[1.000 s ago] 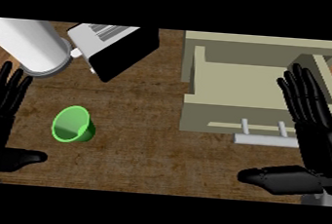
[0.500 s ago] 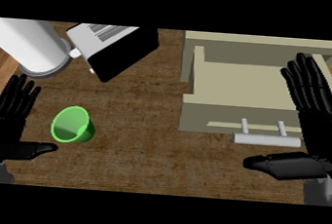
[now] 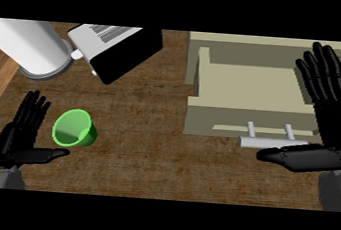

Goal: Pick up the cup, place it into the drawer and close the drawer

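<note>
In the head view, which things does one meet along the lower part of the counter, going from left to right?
Left hand → green cup → drawer handle → right hand.

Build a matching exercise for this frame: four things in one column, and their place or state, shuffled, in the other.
Things
1. small green plastic cup
2. beige drawer with a metal bar handle
3. left hand
4. right hand

Places or states
A. pulled open, nothing visible inside
B. open, fingers straight, just left of the cup
C. standing on the wooden counter, lower left
D. open, at the drawer's right side

Pairs: 1-C, 2-A, 3-B, 4-D
</note>
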### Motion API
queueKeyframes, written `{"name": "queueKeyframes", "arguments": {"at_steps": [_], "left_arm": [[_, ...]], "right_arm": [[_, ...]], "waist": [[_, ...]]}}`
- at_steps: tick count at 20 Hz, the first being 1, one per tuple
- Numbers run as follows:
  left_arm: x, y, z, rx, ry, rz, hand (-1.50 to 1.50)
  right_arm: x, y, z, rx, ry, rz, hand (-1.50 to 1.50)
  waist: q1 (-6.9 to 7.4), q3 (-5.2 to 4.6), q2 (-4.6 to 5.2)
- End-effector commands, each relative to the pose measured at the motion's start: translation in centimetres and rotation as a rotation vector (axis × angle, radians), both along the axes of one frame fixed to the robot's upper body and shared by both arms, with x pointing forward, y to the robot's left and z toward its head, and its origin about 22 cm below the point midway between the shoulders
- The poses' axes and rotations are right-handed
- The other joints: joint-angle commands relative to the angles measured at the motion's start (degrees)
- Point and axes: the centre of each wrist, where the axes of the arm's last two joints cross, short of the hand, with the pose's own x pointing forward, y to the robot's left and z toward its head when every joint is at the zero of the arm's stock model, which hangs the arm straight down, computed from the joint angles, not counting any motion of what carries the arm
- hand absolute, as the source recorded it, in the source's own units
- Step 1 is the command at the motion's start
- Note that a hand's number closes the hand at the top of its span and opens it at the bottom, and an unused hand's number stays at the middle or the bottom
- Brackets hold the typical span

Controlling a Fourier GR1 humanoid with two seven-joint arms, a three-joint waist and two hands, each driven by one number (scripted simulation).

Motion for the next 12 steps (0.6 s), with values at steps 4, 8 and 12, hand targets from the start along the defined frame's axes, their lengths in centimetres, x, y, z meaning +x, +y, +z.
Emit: {"name": "queueKeyframes", "arguments": {"at_steps": [4,8,12], "left_arm": [[-2.5,2.7,-5.0,0.003,0.035,0.037,-1.5],[-1.3,2.2,-6.0,0.008,0.031,0.046,-1.5],[-2.0,0.9,-8.1,0.013,0.02,0.028,-1.5]], "right_arm": [[-0.3,-1.1,-0.4,0.017,0.001,0.016,-1.5],[0.7,-1.4,1.8,-0.007,-0.017,0.008,-1.5],[0.6,-2.0,0.3,0.014,-0.008,-0.002,-1.5]], "waist": [[-0.3,-0.04,0.08],[-0.29,-0.05,0.1],[-0.62,-0.09,0.22]]}}
